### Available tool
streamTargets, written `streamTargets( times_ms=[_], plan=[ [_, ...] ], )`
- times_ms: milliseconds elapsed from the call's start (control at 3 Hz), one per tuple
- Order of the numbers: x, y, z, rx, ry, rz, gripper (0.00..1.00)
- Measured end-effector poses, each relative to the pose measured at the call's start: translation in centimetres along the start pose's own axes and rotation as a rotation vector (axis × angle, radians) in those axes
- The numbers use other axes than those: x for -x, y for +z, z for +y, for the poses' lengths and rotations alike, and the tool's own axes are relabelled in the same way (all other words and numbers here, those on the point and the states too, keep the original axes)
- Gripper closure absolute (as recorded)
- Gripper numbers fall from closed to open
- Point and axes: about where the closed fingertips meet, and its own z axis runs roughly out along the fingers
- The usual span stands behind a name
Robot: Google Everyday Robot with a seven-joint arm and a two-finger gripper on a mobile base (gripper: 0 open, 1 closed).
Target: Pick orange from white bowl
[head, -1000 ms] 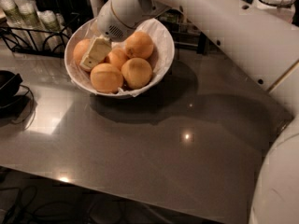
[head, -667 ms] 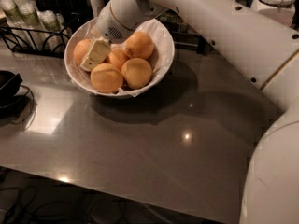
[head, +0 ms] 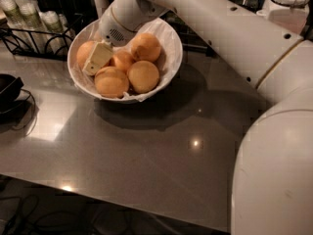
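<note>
Camera view showed the gripper (head: 97,58) down inside the white bowl (head: 172,50), which stood at the far left of the table (head: 146,151). Its pale tip lay against the orange (head: 84,52) on the bowl's left side. Whether it was clenched on that fruit or released, I could not tell. Three other large oranges (head: 143,76) and a smaller orange (head: 122,60) crowded just beside it.

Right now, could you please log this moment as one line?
gripper in white bowl | at leftmost orange | not yet lifted
</note>
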Motion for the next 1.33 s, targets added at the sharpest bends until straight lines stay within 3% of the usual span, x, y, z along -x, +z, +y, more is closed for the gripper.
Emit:
streamTargets(
  times_ms=[667,1333],
  plan=[
    [-0.3,2.6,-0.4,0.068,0.016,0.043,0.27],
    [-0.3,2.6,-0.4,0.069,0.016,0.043,0.7]
  ],
)
